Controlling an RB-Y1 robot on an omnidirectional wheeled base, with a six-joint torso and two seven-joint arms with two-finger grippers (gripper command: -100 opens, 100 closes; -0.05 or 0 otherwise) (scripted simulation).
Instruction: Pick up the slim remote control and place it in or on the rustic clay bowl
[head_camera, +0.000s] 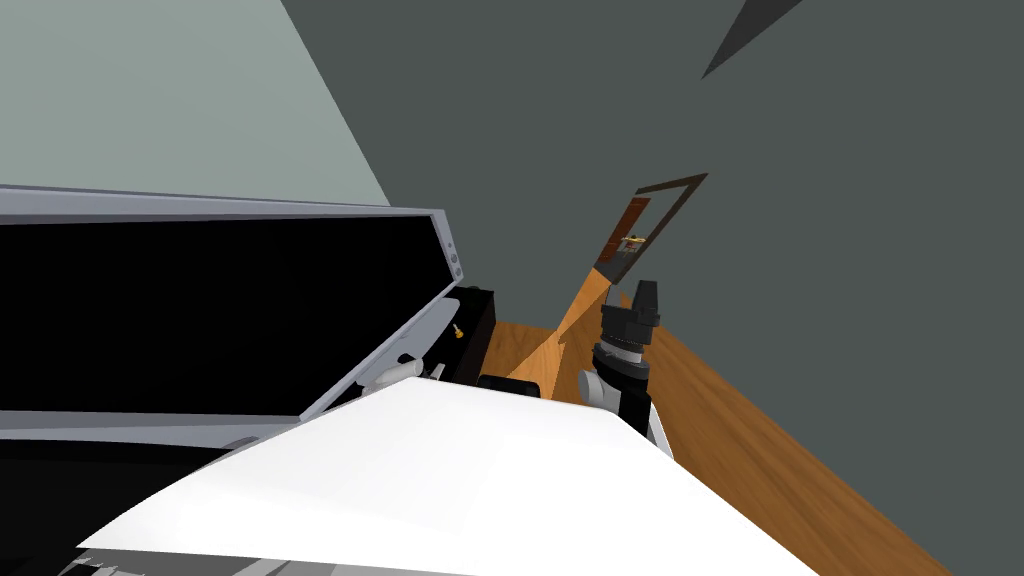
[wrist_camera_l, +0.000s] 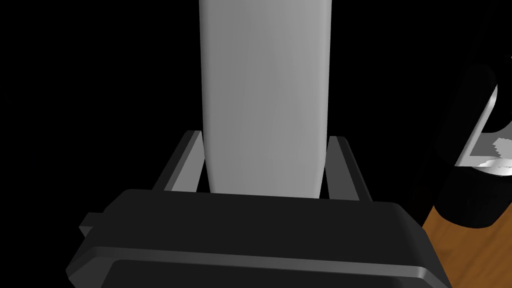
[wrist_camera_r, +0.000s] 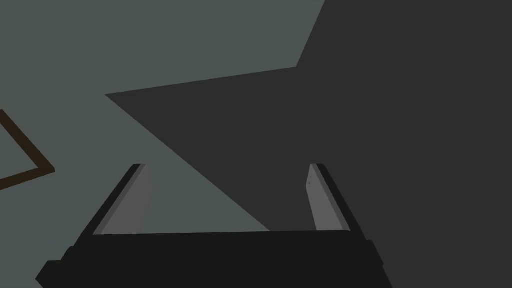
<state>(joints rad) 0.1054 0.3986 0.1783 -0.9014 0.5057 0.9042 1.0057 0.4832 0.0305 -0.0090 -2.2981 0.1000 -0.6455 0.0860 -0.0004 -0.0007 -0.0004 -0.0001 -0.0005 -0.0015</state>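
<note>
The slim remote control (wrist_camera_l: 265, 90) is a long, plain light grey slab against a black area. It runs straight out from between the fingers of my left gripper (wrist_camera_l: 265, 137). Both grey fingers (wrist_camera_l: 182, 165) press against its long sides near its lower end, so the gripper is shut on it. My right gripper (wrist_camera_r: 227, 172) stands open with nothing between its fingers. In the head view that right gripper (head_camera: 645, 295) is raised in front of my chest, over the wooden floor.
A large black screen in a grey frame (head_camera: 440, 235) fills the left of the head view, close to me. Wooden floor (head_camera: 740, 430) runs along a dark grey wall on the right. A black and white rounded part (wrist_camera_l: 475, 165) stands beside my left gripper.
</note>
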